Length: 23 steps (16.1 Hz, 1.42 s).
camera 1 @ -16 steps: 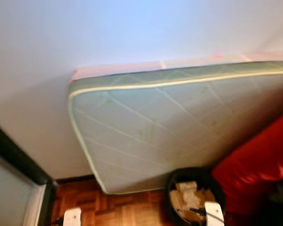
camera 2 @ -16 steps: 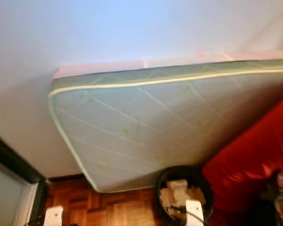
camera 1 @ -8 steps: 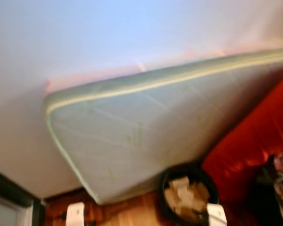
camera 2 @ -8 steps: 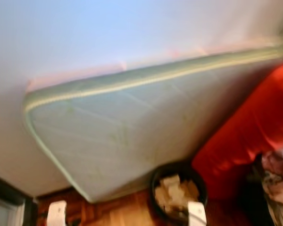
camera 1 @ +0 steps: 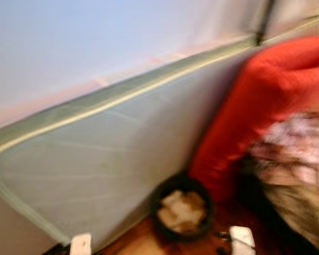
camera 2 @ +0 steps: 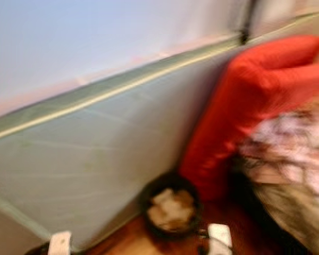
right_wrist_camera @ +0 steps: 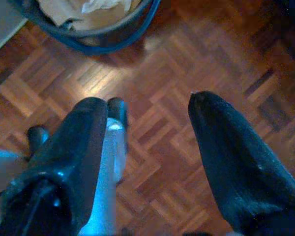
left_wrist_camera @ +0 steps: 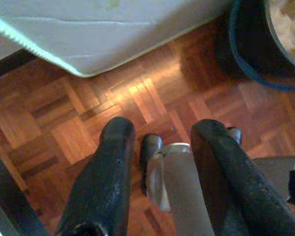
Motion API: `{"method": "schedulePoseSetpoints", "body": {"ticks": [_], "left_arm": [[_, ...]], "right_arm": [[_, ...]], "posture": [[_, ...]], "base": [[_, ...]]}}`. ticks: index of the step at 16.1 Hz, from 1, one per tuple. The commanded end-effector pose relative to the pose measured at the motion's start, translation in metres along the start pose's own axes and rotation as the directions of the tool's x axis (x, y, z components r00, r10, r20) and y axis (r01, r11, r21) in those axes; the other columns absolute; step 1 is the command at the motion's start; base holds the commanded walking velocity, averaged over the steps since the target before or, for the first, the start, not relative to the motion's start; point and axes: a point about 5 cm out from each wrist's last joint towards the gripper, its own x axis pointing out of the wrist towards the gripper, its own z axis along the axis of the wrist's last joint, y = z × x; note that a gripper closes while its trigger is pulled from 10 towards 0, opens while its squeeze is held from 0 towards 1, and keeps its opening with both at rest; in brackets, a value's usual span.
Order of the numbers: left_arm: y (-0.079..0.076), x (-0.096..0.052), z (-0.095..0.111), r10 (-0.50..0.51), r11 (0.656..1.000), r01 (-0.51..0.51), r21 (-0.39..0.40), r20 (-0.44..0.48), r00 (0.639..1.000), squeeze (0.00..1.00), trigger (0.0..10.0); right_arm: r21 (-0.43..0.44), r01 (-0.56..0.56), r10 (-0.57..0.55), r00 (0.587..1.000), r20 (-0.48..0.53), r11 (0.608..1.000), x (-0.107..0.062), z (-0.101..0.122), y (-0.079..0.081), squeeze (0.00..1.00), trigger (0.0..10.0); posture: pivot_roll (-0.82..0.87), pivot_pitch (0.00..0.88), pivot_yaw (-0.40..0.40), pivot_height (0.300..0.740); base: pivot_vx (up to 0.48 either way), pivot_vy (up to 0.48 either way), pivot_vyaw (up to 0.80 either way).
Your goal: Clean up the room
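A black waste bin point(camera 1: 182, 210) holding crumpled paper stands on the parquet floor, between a leaning mattress point(camera 1: 95, 159) and a red cushion point(camera 1: 260, 101). The head views are blurred. Both arms hang low at the picture's bottom edge. My left gripper point(left_wrist_camera: 162, 125) is open above the bare parquet point(left_wrist_camera: 64, 128), with the bin point(left_wrist_camera: 255, 44) and the mattress's corner point(left_wrist_camera: 88, 44) ahead of it. My right gripper point(right_wrist_camera: 147, 103) is also open over the floor, and the bin point(right_wrist_camera: 88, 24) sits just beyond its fingertips. Neither holds anything.
The pale green quilted mattress leans against a white wall point(camera 1: 95, 42). A heap of patterned fabric point(camera 1: 292, 159) lies to the right of the red cushion. A dark vertical strip point(camera 1: 265, 18) runs up the wall at the top right.
The camera has swung to the right, so the mattress slid left and the red cushion and patterned fabric came further into view. The picture is more blurred. The arms hang as before.
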Motion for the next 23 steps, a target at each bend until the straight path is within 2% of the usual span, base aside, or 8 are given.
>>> {"method": "schedulePoseSetpoints", "body": {"ticks": [1,2,3,5,15,23], "left_arm": [[-0.0141,0.0071,0.0319,-0.073,0.995,0.067,0.067,0.087,0.994,0.0,10.0],[-0.0143,0.0071,0.0317,-0.074,0.995,0.068,0.068,0.086,0.994,0.0,10.0],[-0.0142,0.0071,0.0316,-0.074,0.995,0.068,0.069,0.085,0.994,0.0,10.0],[-0.0139,0.007,0.0315,-0.074,0.995,0.068,0.07,0.084,0.994,0.0,10.0],[-0.0154,0.0072,0.0315,-0.078,0.995,0.072,0.069,0.085,0.993,0.0,10.0],[-0.0154,0.0071,0.0317,-0.08,0.994,0.074,0.076,0.087,0.993,0.0,10.0]], "right_arm": [[0.213,-0.035,0.025,0.999,0.046,0.976,-0.0046,-0.0074,-0.0182,0.0,10.0],[0.215,-0.027,0.018,0.999,0.048,0.976,-0.0062,-0.0079,-0.0262,0.0,10.0],[0.216,-0.027,0.017,0.999,0.048,0.976,-0.0064,-0.0075,-0.0272,0.0,10.0],[0.214,-0.034,0.024,0.998,0.05,0.976,-0.0048,-0.0059,-0.0204,0.0,10.0],[0.207,-0.024,0.013,0.999,0.051,0.978,-0.0044,-0.0037,-0.02,0.0,10.0],[0.224,-0.013,-0.003,0.998,0.07,0.975,-0.0049,-0.0021,-0.0231,0.0,10.0]], "posture": [[0.03,0.031,-0.026,0.74],[0.03,0.033,-0.025,0.74],[0.02,0.033,-0.025,0.74],[0.02,0.034,-0.025,0.74],[0.03,0.035,-0.028,0.74],[0.03,0.037,-0.027,0.74]], "base": [[0.0,0.0,-0.78],[0.0,0.0,-0.78],[0.0,0.0,-0.78],[0.0,0.0,-0.78],[0.0,0.0,-0.78],[0.0,0.0,0.0]]}}
